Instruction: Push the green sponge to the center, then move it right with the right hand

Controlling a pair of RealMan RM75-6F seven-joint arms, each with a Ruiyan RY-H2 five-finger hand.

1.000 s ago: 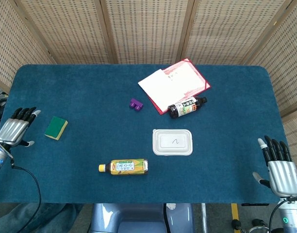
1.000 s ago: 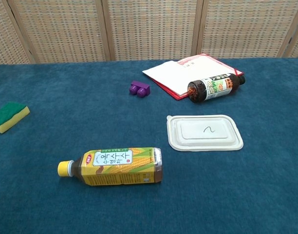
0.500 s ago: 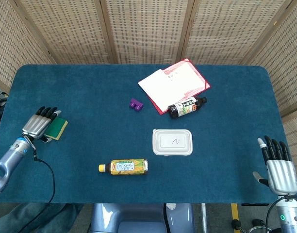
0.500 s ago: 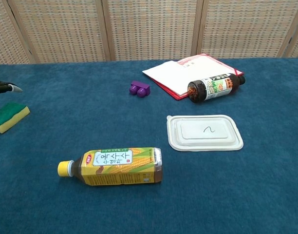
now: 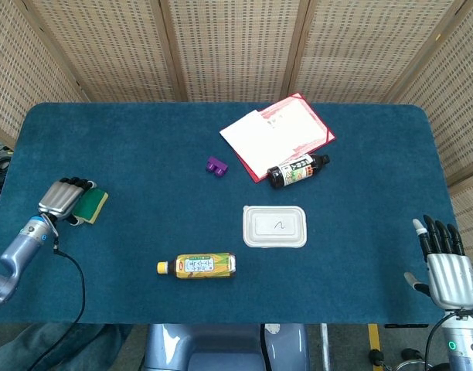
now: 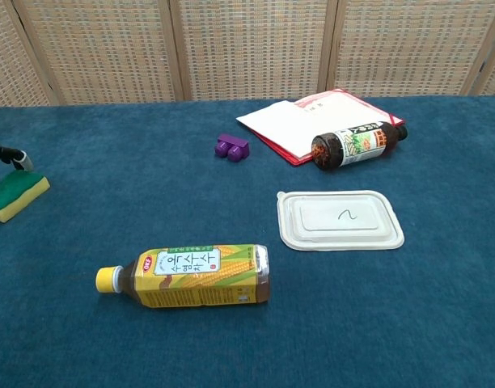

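Note:
The green sponge (image 5: 92, 203) with a yellow underside lies flat near the table's left edge, also in the chest view at far left (image 6: 19, 196). My left hand (image 5: 60, 199) is at the sponge's left side, fingers curled down over its edge and touching it without gripping. Only its fingertips (image 6: 8, 154) show in the chest view, just above the sponge. My right hand (image 5: 447, 267) hovers at the near right corner, off the table edge, fingers straight and holding nothing. It is far from the sponge.
A corn tea bottle (image 5: 197, 266) lies on its side near the front centre. A white lidded container (image 5: 275, 226) sits right of centre. Behind it lie a dark sauce bottle (image 5: 297, 170), a red folder with papers (image 5: 279, 134) and a purple block (image 5: 216, 165).
My left hand has moved right from the table's edge onto the sponge's left side and its fingers have curled down. The sponge and my right hand have barely shifted.

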